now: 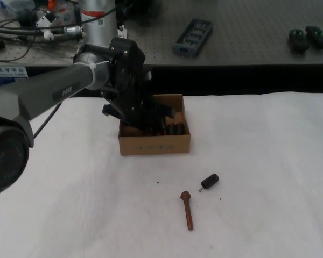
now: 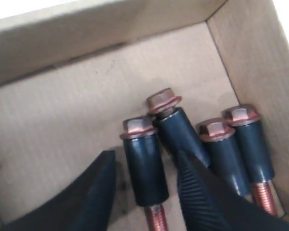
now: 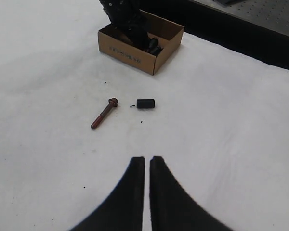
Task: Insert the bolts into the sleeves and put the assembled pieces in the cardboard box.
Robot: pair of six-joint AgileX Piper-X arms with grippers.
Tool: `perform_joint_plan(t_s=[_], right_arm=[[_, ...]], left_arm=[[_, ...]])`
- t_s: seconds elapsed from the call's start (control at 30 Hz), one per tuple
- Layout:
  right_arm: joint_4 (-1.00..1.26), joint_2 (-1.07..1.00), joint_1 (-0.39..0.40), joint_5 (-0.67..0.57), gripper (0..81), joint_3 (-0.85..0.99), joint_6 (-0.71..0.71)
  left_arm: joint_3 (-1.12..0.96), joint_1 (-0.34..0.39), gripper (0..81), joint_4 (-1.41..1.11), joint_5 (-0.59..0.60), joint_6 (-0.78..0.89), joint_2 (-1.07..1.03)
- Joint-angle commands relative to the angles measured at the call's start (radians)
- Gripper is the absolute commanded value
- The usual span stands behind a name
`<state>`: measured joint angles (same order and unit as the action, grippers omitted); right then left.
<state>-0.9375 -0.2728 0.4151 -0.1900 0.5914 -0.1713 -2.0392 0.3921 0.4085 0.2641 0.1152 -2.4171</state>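
The left gripper (image 2: pixel 145 159) is lowered inside the box (image 1: pixel 154 144), which stands on the white cloth (image 1: pixel 269 177) toward the far side of the bench. Its jaws are released: the two fingers (image 2: pixel 94 192) stand on either side of one assembled piece (image 2: pixel 145 168), with a gap visible on each side of it. Four assembled pieces lie in the box, each a black sleeve with a copper bolt head at one end. Three lie roughly side by side on the box floor, and the fourth (image 2: pixel 179 127) lies tilted, between and partly behind the first two. The right gripper (image 3: pixel 147 192) is over bare cloth, with its jaws clenched on nothing and the fingers almost touching. One loose bolt (image 3: pixel 104 113) lies flat on the cloth in front of the box. One loose sleeve (image 3: pixel 145 103) lies on its side near the bolt's head, not touching it. Both are well apart from the right gripper.
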Motion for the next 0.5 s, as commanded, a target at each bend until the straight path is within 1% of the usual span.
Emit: perform_joint_plan(t_s=[0.0, 0.23, 0.3, 0.37, 0.43, 0.47], right_arm=[[0.001, 0.007, -0.006, 0.003, 3.8, 0.003, -0.006], [0.026, 0.007, -0.006, 0.002, 3.8, 0.003, -0.006], [0.049, 0.004, -0.006, 0.002, 3.8, 0.003, 0.001], [0.070, -0.013, -0.006, 0.002, 3.8, 0.003, 0.059], [0.081, -0.057, -0.006, -0.002, 3.8, 0.003, 0.158], [0.086, -0.087, -0.006, -0.011, 3.7, 0.003, 0.183]], left_arm=[[-0.008, 0.007, 33.7, 0.014, 0.019, 0.019, 0.012], [-0.008, 0.007, 33.5, -0.015, 0.019, 0.019, 0.086], [-0.008, 0.007, 33.5, -0.015, 0.039, 0.020, 0.125], [-0.008, 0.007, 33.5, -0.015, 0.061, 0.063, 0.160], [-0.008, 0.000, 33.5, -0.022, 0.099, 0.109, 0.193], [-0.008, -0.004, 33.5, -0.017, 0.123, 0.124, 0.210]])
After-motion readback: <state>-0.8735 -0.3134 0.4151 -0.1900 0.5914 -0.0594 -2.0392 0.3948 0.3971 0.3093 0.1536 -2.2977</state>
